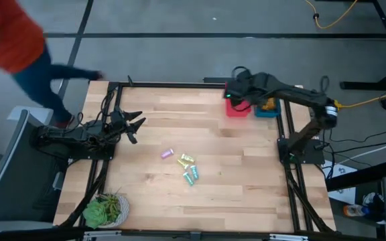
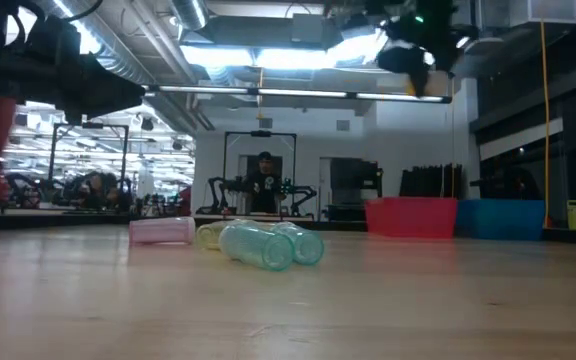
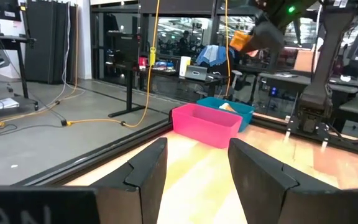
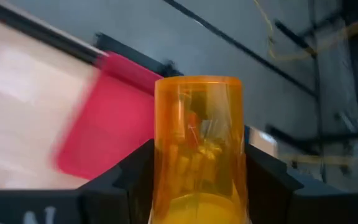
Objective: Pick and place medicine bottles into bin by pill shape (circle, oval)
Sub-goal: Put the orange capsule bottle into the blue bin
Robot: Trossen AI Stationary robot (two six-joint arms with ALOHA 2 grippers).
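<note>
My right gripper hangs high over the red bin at the table's far right, shut on a translucent orange medicine bottle. The left wrist view shows that bottle in the air above the red bin. More medicine bottles lie on their sides mid-table: a purple one, two yellow ones and teal-green ones. My left gripper waits open at the table's left side, level, with nothing between its fingers. My right gripper pinches the orange bottle by its round side wall between its two fingers, one on each side. The bottle lies along the fingers, its flat end sticking out past the fingertips. The fingers slant down. The bottle is lifted clear, above the red bin.
A blue bin stands right of the red one, with something orange in it. A green plant sits at the near left corner. A person in an orange top stands beyond the far left corner. Bare wood lies around the bottles.
</note>
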